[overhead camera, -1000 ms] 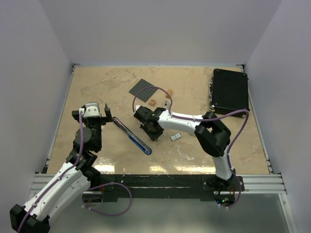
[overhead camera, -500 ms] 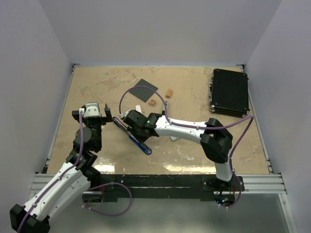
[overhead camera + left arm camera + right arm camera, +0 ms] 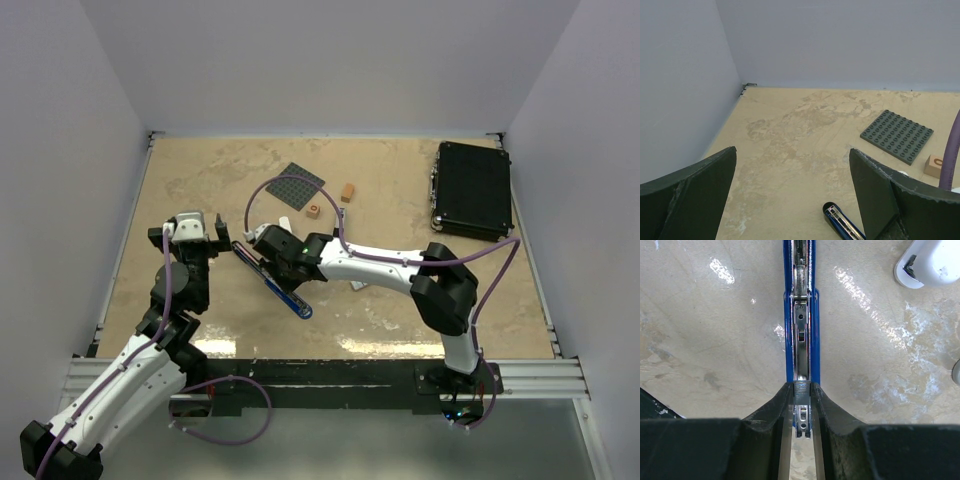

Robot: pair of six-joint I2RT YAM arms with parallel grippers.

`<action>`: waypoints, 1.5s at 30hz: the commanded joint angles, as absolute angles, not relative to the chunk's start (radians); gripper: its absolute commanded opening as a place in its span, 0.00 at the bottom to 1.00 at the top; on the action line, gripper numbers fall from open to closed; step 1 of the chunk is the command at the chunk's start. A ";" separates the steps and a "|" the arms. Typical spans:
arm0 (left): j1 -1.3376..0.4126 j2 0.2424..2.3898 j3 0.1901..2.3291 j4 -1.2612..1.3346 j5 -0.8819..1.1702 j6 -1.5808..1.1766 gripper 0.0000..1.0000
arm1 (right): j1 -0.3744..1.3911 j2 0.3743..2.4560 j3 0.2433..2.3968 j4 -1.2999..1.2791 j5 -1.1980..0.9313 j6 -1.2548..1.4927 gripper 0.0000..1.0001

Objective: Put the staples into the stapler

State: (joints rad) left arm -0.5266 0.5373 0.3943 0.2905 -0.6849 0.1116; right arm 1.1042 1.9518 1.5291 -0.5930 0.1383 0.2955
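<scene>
The stapler [image 3: 285, 293], opened flat with its chrome channel exposed, is laid diagonally on the table [image 3: 200, 170], left of the middle and towards the near edge. The right gripper [image 3: 801, 388] is positioned over it. Its fingers [image 3: 765, 415] are pressed almost together on a narrow grey metal piece [image 3: 801, 412], which is aligned with the channel and meets its end; whether this piece is a staple strip cannot be told. The small whitish staples box [image 3: 357, 286] is seen near the table's middle, partly hidden by the right arm. The left gripper [image 3: 792, 165] is held spread wide, with nothing between its fingers, near the stapler's far tip. A grey studded plate [image 3: 297, 183] and a black case [image 3: 472, 188], by the far right corner, are also shown.
</scene>
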 commanded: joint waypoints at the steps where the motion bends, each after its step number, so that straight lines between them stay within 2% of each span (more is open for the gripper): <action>1: -0.532 0.532 0.390 0.339 -0.687 0.084 0.99 | 1.104 1.960 1.519 -0.557 0.129 0.305 0.22; 45: -0.532 0.534 0.390 0.339 -0.680 0.084 0.99 | 1.103 1.960 1.497 -0.538 0.110 0.291 0.21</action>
